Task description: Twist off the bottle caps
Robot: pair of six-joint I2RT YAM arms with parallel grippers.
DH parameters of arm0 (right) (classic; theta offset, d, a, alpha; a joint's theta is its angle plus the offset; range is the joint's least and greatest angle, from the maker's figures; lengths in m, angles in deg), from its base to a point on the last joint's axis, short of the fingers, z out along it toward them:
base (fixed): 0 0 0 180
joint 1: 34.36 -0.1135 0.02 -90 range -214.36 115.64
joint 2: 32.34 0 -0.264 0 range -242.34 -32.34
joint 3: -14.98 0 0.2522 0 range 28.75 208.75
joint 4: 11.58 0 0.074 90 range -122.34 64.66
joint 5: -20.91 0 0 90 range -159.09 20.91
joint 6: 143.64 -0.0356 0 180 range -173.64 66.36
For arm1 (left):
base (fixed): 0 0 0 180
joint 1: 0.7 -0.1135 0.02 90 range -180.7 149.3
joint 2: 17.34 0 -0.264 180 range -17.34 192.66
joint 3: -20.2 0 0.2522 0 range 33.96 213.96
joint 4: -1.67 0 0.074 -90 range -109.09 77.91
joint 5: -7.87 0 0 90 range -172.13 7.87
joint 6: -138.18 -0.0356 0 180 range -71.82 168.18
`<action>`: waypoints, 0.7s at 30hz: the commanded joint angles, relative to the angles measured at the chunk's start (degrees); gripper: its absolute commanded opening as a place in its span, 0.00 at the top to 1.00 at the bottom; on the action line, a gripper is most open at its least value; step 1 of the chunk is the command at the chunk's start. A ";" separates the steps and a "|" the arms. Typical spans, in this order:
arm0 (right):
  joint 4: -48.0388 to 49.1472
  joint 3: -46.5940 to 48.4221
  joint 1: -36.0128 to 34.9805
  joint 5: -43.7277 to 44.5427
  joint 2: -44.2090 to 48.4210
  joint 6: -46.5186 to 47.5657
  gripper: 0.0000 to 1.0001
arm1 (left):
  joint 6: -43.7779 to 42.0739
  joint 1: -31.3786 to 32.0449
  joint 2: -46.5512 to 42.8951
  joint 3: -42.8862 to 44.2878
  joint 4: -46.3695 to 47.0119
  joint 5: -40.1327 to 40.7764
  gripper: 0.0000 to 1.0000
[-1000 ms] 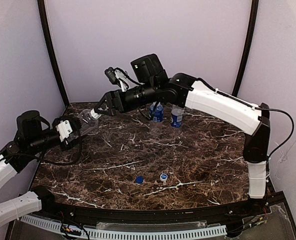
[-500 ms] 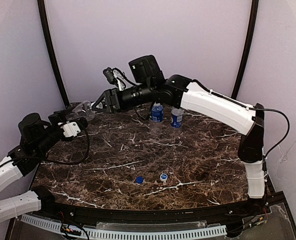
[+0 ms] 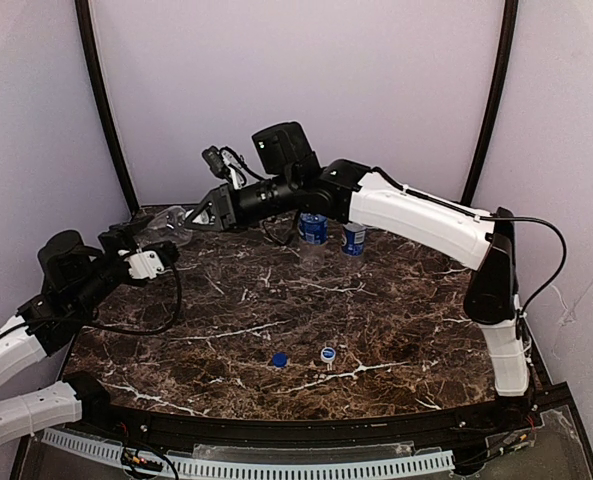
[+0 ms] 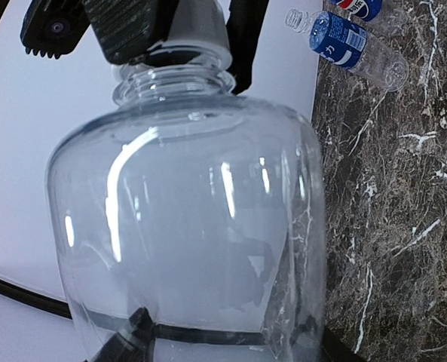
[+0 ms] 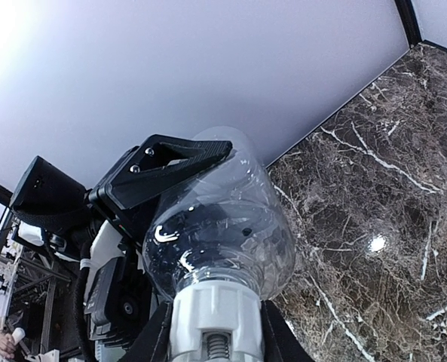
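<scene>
The left end effector (image 3: 148, 238) clamps the clear bottle (image 4: 185, 226) steady while the right end effector (image 3: 204, 211), directly opposite, pinches its white cap (image 5: 215, 317) for twisting off.

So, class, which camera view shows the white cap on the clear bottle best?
Right wrist: the white cap fills the near foreground, held in the right gripper. Left wrist shows it beyond the clear bottle, partly hidden by that gripper. Top external: too small to tell.
</scene>
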 commanded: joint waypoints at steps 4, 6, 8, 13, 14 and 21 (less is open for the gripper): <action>5.15 -2.40 0.94 -4.49 1.21 4.97 1.00 | 1.57 0.93 -1.48 0.18 -6.24 -6.55 0.47; 4.75 -3.60 0.40 -6.54 2.66 11.95 1.00 | 5.39 0.90 -1.32 4.19 -18.59 -14.92 0.47; 3.61 -6.28 -0.56 -7.69 5.13 21.12 1.00 | 9.29 0.94 -0.87 8.11 -31.17 -25.26 0.47; 0.08 -16.73 -6.03 -9.69 14.63 51.98 1.00 | 20.23 0.89 -0.47 9.65 -48.05 -43.73 0.46; 0.09 -19.04 -7.26 -9.17 16.32 57.03 1.00 | 21.88 0.89 -0.79 9.35 -48.05 -46.40 0.46; -10.86 -20.36 -14.07 2.60 17.81 83.04 1.00 | 42.14 0.19 -0.48 7.60 -37.68 -53.83 0.48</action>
